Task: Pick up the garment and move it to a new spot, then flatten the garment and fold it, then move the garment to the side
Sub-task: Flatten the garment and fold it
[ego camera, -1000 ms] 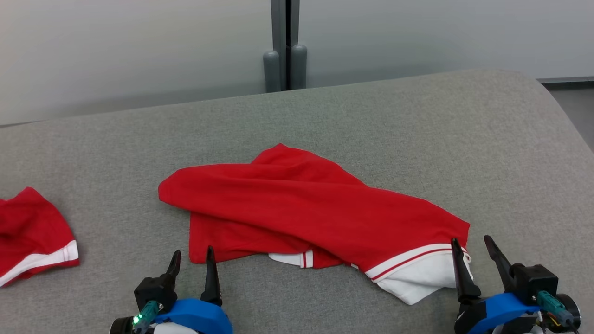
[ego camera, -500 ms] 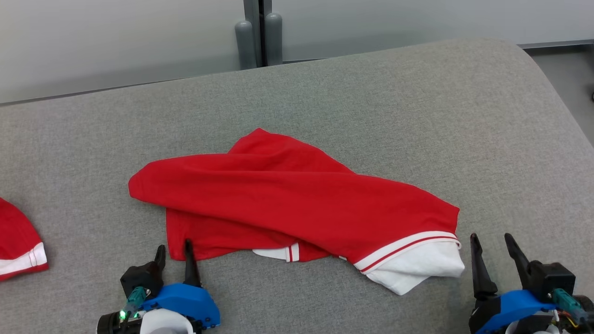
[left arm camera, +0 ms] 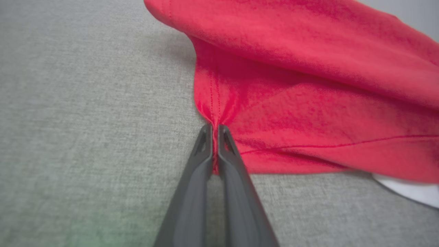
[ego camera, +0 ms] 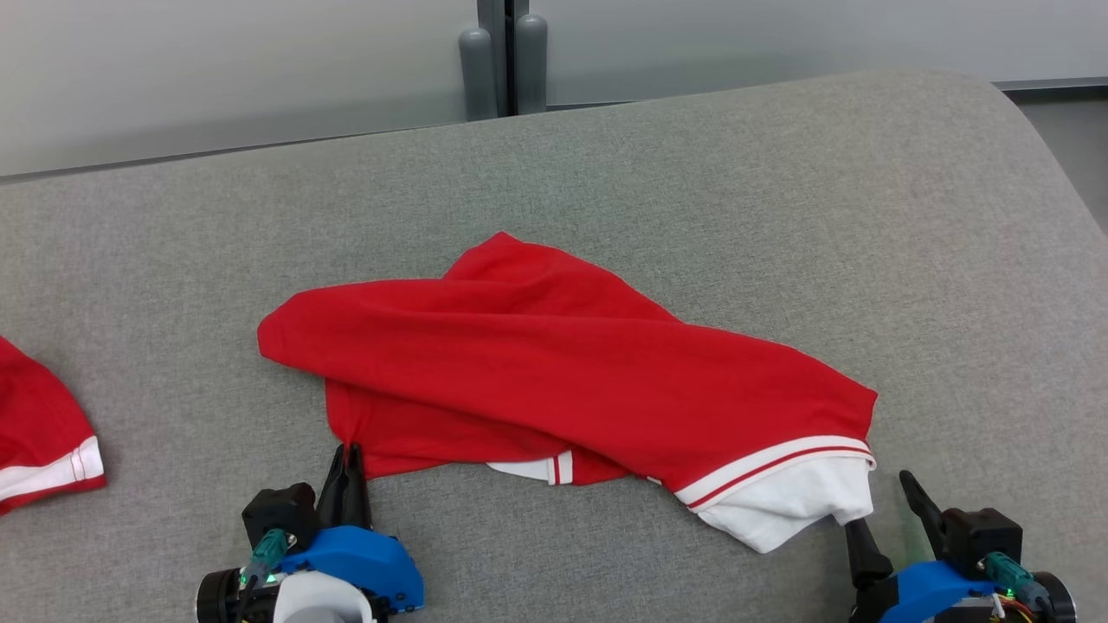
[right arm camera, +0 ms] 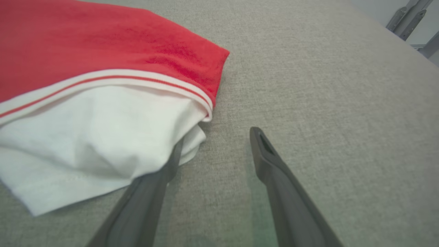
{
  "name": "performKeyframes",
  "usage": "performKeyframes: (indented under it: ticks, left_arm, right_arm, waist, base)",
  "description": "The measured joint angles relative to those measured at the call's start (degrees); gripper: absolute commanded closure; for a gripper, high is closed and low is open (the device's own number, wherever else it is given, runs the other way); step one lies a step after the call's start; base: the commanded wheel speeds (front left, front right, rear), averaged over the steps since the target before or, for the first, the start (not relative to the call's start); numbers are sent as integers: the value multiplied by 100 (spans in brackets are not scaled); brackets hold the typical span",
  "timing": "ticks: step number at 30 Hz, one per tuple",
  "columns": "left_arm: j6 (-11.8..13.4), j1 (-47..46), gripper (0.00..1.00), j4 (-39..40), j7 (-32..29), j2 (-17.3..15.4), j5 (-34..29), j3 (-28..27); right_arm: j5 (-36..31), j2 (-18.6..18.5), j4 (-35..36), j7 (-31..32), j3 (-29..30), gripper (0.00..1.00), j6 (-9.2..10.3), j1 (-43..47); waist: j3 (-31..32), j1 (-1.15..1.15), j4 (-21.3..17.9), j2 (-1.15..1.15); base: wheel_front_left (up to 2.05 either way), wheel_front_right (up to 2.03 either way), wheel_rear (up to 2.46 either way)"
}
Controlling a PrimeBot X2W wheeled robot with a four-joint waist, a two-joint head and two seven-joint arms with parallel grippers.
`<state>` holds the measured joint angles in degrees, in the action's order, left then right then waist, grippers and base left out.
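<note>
A crumpled red garment (ego camera: 563,363) with a white, red-striped band (ego camera: 796,493) lies mid-way across the grey fabric surface (ego camera: 779,190). My left gripper (ego camera: 346,454) is shut on the garment's near left corner. The left wrist view shows red cloth (left arm camera: 308,85) bunched and pinched between the closed fingertips of that gripper (left arm camera: 215,128). At the garment's right end my right gripper (ego camera: 879,502) is open. In the right wrist view the left finger of that gripper (right arm camera: 217,140) is tucked under the white cloth (right arm camera: 85,137), and the other finger (right arm camera: 271,161) rests on bare surface.
A second red and white garment (ego camera: 39,433) lies at the left edge of the head view. Two grey posts (ego camera: 502,61) stand behind the surface against a pale wall. The surface curves down at its right end, with floor (ego camera: 1073,130) beyond.
The left gripper has gone from open to shut, pinching the garment's corner. The right gripper's left finger has slid under the white hem. The head camera has shifted.
</note>
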<state>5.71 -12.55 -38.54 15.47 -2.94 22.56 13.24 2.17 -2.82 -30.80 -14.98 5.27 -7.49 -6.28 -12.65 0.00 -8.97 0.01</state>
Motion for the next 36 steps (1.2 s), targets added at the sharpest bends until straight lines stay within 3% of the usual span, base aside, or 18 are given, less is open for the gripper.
performKeyframes:
  ticks: [9, 10, 11, 12, 18, 26, 36]
  left_arm:
    - [-20, 12, 100, 56, -8, 10, -148, -21]
    - [-21, 19, 100, 57, -8, 10, -148, -23]
    - [-27, 29, 100, 62, -8, 12, -159, -27]
    - [-30, 41, 100, 70, -9, 11, -189, -30]
    - [-71, 107, 100, 287, -32, 7, -244, -77]
    - [-123, 254, 100, 1408, -34, 9, -485, -475]
    - [-645, -362, 100, 2529, -33, -136, -1277, -1180]
  right_arm:
    - [9, 2, -142, -1, -215, 0, 0, -87]
    - [9, 1, -194, -2, -253, 51, 0, -88]
    - [10, 1, -238, -7, -278, 84, 0, -102]
    - [18, 2, -281, -8, -298, 100, 0, -134]
    - [185, -12, -211, -1, -305, 100, 0, -160]
    - [617, -46, 835, -1, 46, 100, 0, -58]
    - [1256, -146, 1862, 1, 101, 100, 0, -901]
  waist:
    - [5, 0, 83, 0]
    - [12, 0, 89, 0]
    - [19, 0, 91, 0]
    - [25, 0, 93, 0]
    - [149, 0, 120, 1]
    - [686, 0, 211, 0]
    - [1331, -1, 300, -1]
  base:
    - [0, 0, 0]
    - [0, 0, 0]
    - [0, 0, 0]
    - [0, 0, 0]
    - [0, 0, 0]
    - [0, 0, 0]
    - [0, 0, 0]
